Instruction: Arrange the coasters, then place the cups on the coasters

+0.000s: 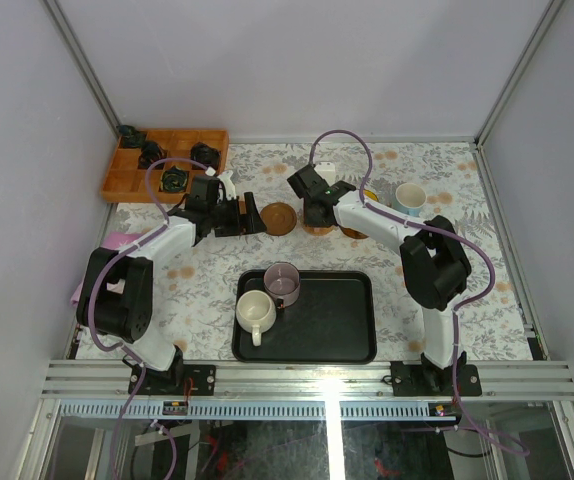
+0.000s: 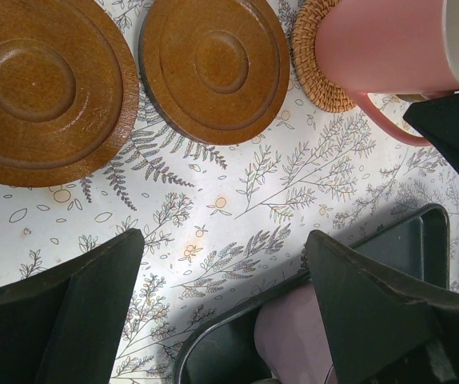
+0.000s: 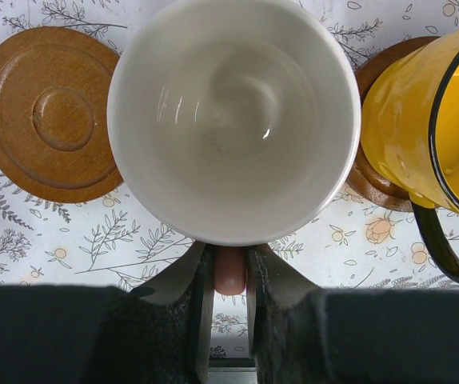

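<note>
My right gripper point(image 3: 229, 272) is shut on the handle of the pink cup point(image 3: 233, 120), which is upright over a woven tan coaster point(image 2: 317, 68). Whether the cup rests on it I cannot tell. Left of it lie two brown wooden coasters point(image 2: 212, 68) point(image 2: 41, 88). The yellow cup point(image 3: 421, 120) stands on a brown coaster point(image 3: 371, 180) to the right. The light blue cup point(image 1: 410, 197) is at the far right. My left gripper point(image 2: 223, 256) is open and empty above the cloth, between the coasters and the tray. The cream cup point(image 1: 255, 312) and mauve cup point(image 1: 283, 283) stand in the black tray point(image 1: 337, 320).
A wooden compartment box point(image 1: 167, 163) with black parts sits at the back left. A pink cloth point(image 1: 117, 242) lies by the left wall. The tray's corner point(image 2: 421, 232) lies just below my left fingers.
</note>
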Robot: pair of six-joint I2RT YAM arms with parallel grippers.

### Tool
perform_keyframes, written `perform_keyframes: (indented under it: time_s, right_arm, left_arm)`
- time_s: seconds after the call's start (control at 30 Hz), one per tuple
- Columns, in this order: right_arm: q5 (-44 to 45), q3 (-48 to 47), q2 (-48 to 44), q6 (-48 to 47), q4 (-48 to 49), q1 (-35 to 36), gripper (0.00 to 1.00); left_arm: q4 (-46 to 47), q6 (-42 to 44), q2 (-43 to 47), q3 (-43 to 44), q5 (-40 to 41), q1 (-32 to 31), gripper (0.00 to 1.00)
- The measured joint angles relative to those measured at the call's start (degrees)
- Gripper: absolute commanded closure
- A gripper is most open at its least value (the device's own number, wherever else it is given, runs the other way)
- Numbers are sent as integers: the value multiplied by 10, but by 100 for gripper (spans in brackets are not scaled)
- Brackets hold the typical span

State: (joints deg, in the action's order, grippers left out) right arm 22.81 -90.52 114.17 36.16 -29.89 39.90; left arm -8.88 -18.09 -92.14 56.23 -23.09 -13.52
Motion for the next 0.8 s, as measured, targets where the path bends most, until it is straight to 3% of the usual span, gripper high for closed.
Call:
perform_keyframes:
  time_s: [0.43,0.57,0.67,0.8]
  right_arm:
    - [3,-4,0,3,-14,0,99]
    - [3,-4,0,3,-15,0,92]
    - [3,-4,0,3,-16,0,76]
    - [2,-5,0,3,-17,0,69]
  left_arm:
    - [0,0,-2,0,0,0,16]
    - [0,0,-2,0,0,0,16]
    - [0,0,-2,0,0,0,16]
    - [0,0,-2,0,0,0,16]
